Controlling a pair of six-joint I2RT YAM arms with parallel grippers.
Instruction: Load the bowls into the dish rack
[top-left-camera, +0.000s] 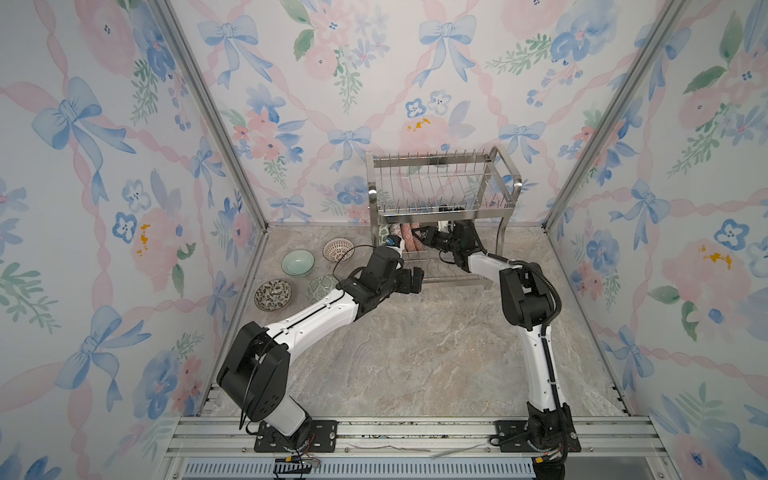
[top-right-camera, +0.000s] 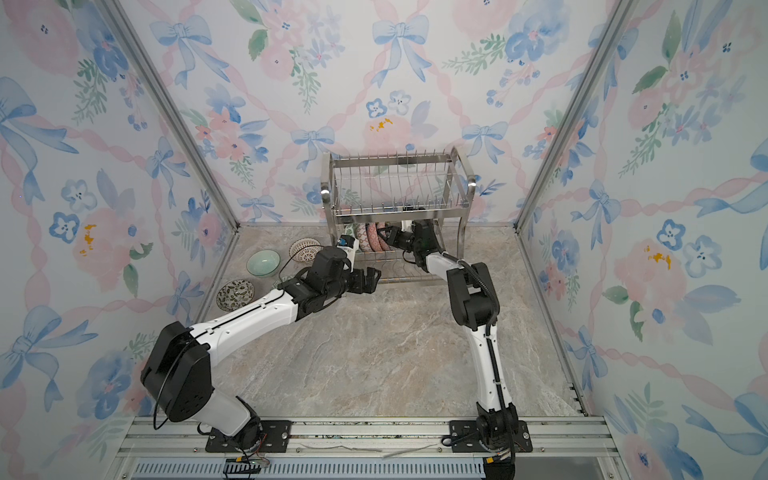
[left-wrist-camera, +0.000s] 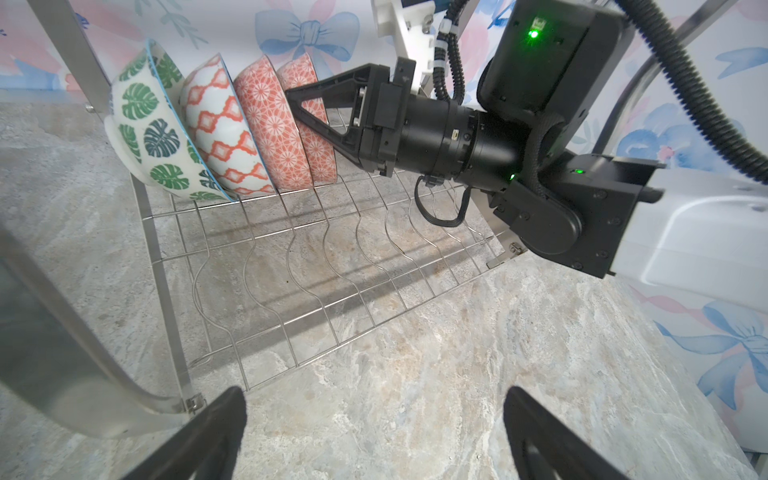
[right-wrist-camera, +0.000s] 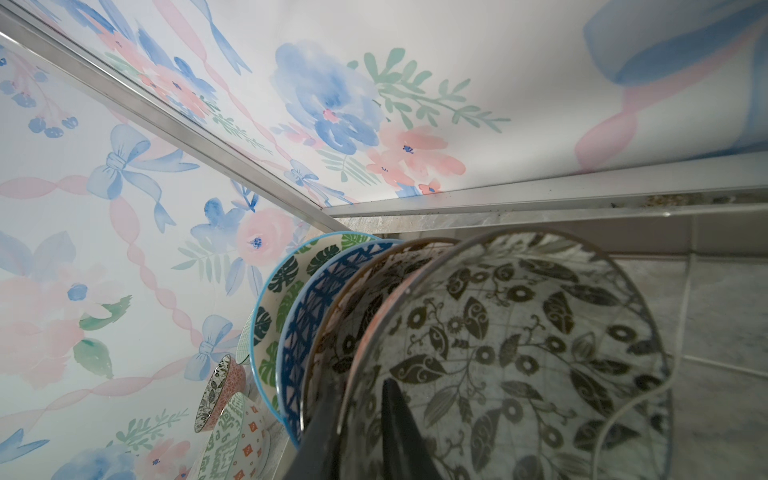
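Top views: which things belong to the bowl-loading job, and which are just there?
Job: dish rack; four bowls in its lower tier; pale green bowl, red lattice bowl, dark floral bowl, green geometric bowl on the table.
Not job: floral wallpaper; aluminium base rail.

Marble tabletop (top-left-camera: 415, 353): rack (top-left-camera: 407, 216) stands at back centre. Four loose bowls sit upright left of it: pale green (top-left-camera: 297, 263), lattice (top-left-camera: 338, 249), dark floral (top-left-camera: 273, 295), green geometric (top-left-camera: 322, 289).
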